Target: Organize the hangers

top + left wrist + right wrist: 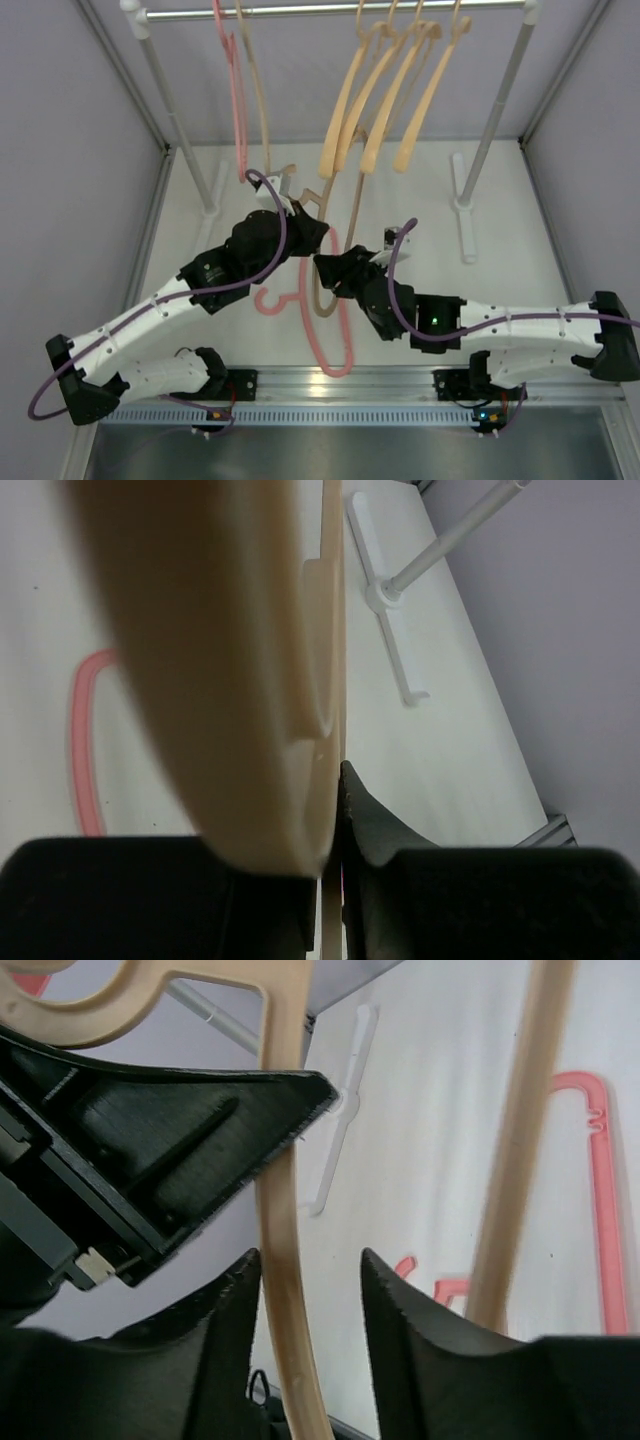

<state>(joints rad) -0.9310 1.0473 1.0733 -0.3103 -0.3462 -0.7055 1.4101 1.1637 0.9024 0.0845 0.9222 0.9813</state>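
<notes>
The left gripper (335, 880) is clenched on a tan hanger (283, 1200), held above the middle of the bench (500, 290). The right gripper (310, 1260) straddles one thin arm of that same hanger with its jaws apart (the arm lies against one finger, with a gap to the other). A pink hanger (325, 340) lies flat on the bench just below both grippers. On the rail (330, 10) at the back hang another pink hanger (238, 110), a beige one (262, 120) just beside it, and four peach hangers (405, 150) grouped further right.
</notes>
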